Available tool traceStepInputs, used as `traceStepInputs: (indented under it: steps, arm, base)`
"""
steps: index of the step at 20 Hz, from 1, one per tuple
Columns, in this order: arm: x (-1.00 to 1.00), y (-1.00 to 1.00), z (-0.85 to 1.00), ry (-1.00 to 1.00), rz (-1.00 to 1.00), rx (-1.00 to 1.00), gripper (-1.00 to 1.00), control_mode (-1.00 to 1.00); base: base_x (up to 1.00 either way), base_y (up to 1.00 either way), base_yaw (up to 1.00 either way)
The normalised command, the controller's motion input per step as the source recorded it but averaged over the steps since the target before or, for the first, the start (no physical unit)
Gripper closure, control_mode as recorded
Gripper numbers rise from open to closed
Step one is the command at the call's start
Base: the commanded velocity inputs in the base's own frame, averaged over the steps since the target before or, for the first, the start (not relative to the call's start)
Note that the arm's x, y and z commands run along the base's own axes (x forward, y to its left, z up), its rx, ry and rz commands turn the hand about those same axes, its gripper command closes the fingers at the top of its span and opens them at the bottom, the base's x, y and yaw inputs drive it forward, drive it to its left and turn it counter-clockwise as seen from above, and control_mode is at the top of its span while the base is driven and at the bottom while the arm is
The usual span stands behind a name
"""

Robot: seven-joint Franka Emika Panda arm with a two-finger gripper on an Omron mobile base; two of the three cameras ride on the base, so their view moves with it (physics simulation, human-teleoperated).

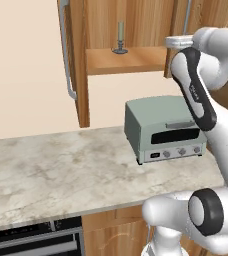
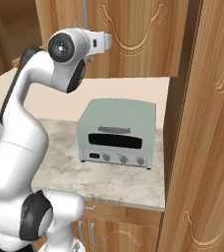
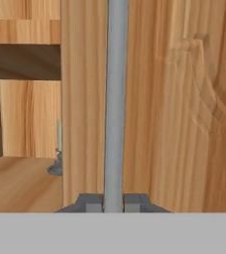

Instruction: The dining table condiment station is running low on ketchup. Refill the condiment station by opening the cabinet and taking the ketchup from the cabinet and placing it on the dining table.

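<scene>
Cabinet (image 1: 136, 30): upper wall unit, medium-brown wood, vertical grain. Left door (image 1: 78, 60) swung open, edge-on in the left base view, long silver bar handle (image 1: 66, 55) on its outer face. Inside, one wooden shelf (image 1: 128, 60) with a grey candlestick (image 1: 120, 39) standing upright on it, near the back. Ketchup is not spotted on the part of the shelf that shows; the rest of the interior is hidden by the arm and the other door.

Right door (image 3: 184, 109) seems mostly shut; arch-carved panel shows on it in the hand view and the right base view. Its vertical silver bar handle (image 3: 115, 99) runs top to bottom through the hand view, round, plain grey.

Gripper (image 3: 113, 202): fingers (image 3: 91, 202) clamped on that bar handle, one dark tip either side, touching it. Candlestick base peeks out past the door edge, left of the handle.

Below: pale green toaster oven (image 1: 163, 130) on a beige marbled counter (image 1: 56, 170), black glass door, small knobs in a row. Tiny display on its front panel, too small to read. No readable labels or brands anywhere.
</scene>
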Motion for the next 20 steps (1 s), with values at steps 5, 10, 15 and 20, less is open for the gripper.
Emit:
traceStepInputs:
  steps: [5,10,15,20]
  arm:
    - [-1.00,-0.19,-0.15,0.00,0.00,0.04,1.00,-1.00]
    - [-1.00,-0.23,-0.18,0.01,0.00,0.05,1.00,-1.00]
    - [-0.14,0.74,-0.01,0.16,0.00,-0.13,-1.00,-1.00]
    - [0.45,0.98,0.09,0.03,0.00,-0.26,-1.00,-1.00]
  base:
    - [0.00,0.00,0.00]
    - [0.00,0.00,0.00]
    - [0.00,0.00,0.00]
    - [0.00,0.00,0.00]
